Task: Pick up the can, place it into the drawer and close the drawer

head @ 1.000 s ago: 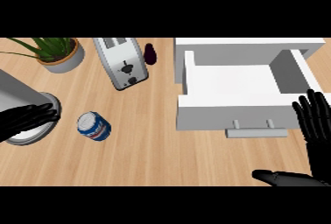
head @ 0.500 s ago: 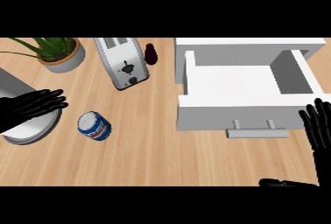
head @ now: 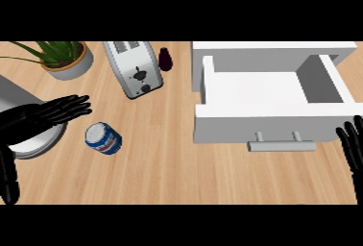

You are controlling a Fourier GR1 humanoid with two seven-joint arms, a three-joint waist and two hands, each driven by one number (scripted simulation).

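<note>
- Wooden counter (head: 177, 173): can (head: 103, 138) lies at eight o'clock of centre.
- Left hand (head: 55, 111) at its ten o'clock, spread, empty; it should wrap the can's side squarely.
- Drawer (head: 269, 126) open at three o'clock; right hand (head: 352, 144) nearby, flat, empty.

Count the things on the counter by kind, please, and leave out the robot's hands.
Can: 1
Open drawer: 1
Toaster: 1
Potted plant: 1
Eggplant: 1
Grey round object: 1
Total: 6

One can (head: 103, 139); one drawer (head: 269, 127); perhaps one eggplant (head: 166, 59)
</note>
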